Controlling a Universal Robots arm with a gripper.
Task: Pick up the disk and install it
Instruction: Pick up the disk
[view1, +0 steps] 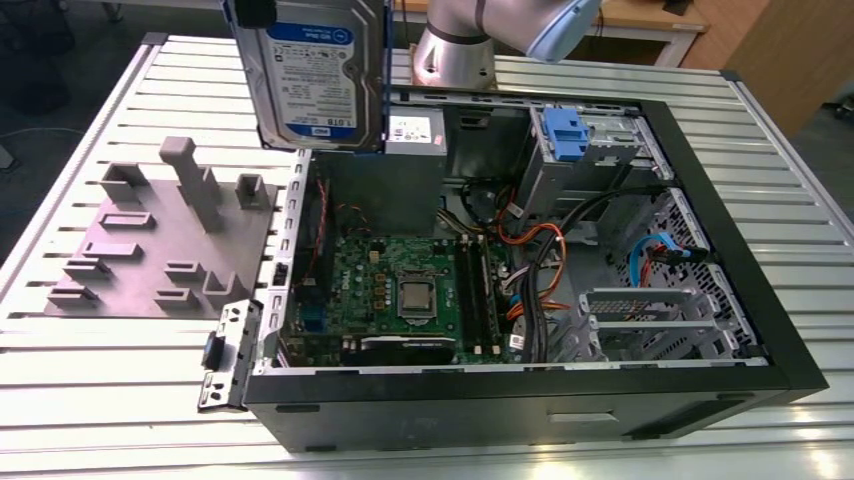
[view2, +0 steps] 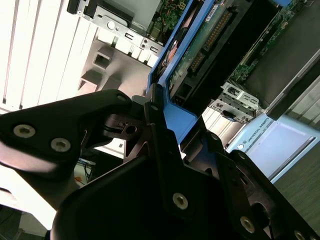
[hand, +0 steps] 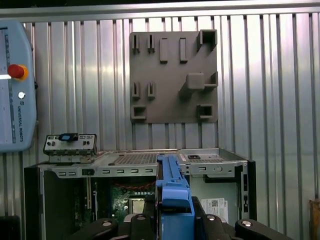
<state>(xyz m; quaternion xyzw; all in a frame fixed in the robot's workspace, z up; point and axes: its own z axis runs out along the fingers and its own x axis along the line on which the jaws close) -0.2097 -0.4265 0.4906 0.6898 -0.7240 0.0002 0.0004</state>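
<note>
While the open computer case (view1: 534, 400) lies on its side on the slatted bench (view1: 107, 420) with its inside showing, I can make out no drive seated in it, so the install half reads as not done.

Near part of the case in the exterior view: motherboard (view1: 400, 290) toward the exterior view's left, cables (view1: 534, 270) in the middle, silver drive cage (view1: 661, 320) toward the exterior view's right. The grey fixture plate (view1: 147, 250) is on the bench just beside the case, on the exterior view's left.

Farther back are the blue latch tab (view1: 563, 130) on the far bay and the power-supply box (view1: 414, 135) with a white sticker against the far wall.

Farthest and highest is the disk (view1: 314, 70): upright, label toward the camera, in the air over the far left corner of the case as the exterior view shows it, touching neither bench nor case.

In both wrist views the gripper (view2: 172, 117) has its jaws pinching the disk's blue carrier bracket (hand: 172, 185) from both sides. The first wrist view looks along the bracket down at the open case.

Judgement: pick-up done, disk aloft near the case, not in any bay. I cannot tell from these views which bay it is meant for.
</note>
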